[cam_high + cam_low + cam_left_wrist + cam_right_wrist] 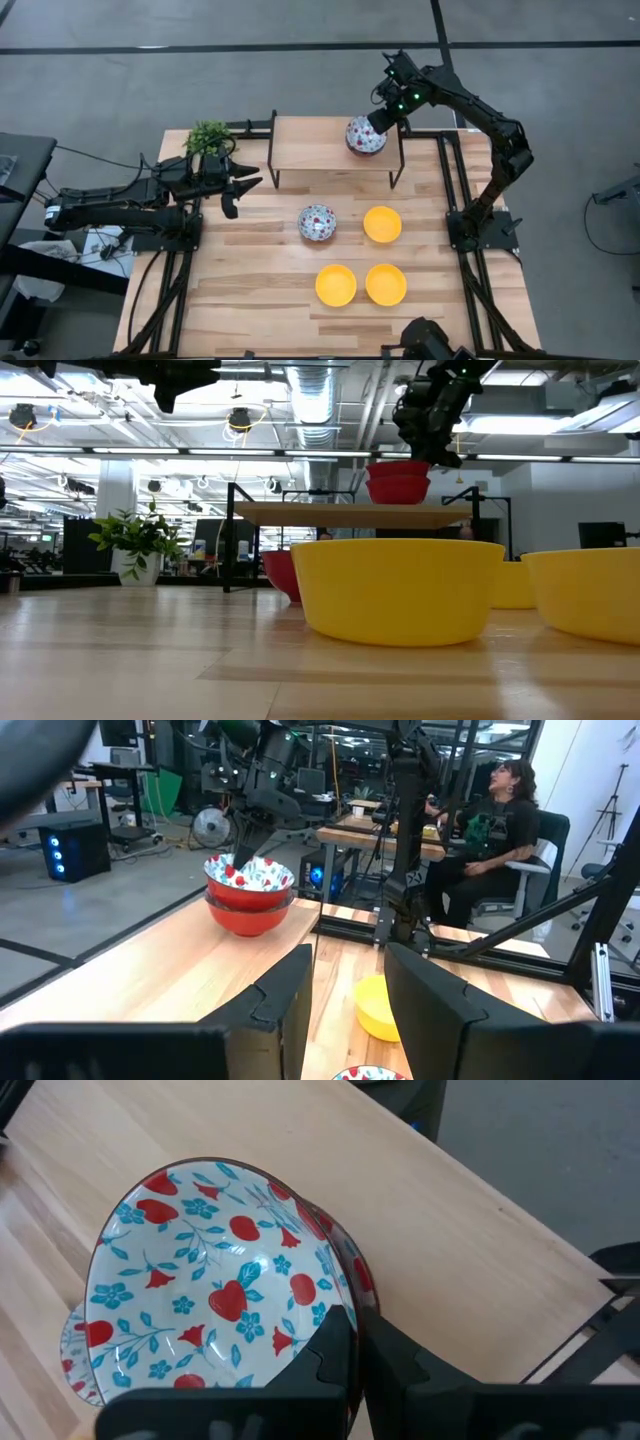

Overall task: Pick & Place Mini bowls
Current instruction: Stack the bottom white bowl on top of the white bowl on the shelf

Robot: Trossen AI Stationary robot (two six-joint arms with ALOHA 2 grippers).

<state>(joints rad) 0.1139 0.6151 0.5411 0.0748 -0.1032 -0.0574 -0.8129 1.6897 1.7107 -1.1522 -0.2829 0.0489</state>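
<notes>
Up on the raised shelf [335, 145] at 12 o'clock, the right claw [379, 121] is pinched on the rim of the top floral bowl [365, 136] (stacked in another one, red outside). Another floral bowl [317, 222] and three yellow bowls [381, 224] sit on the bench [250, 280], while the left claw [240, 190] hovers at 9 o'clock, fingers apart.

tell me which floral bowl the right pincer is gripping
The upper floral bowl of the two nested on the raised shelf; the right pincer pinches its rim. The other floral bowl sits alone on the table.
</notes>
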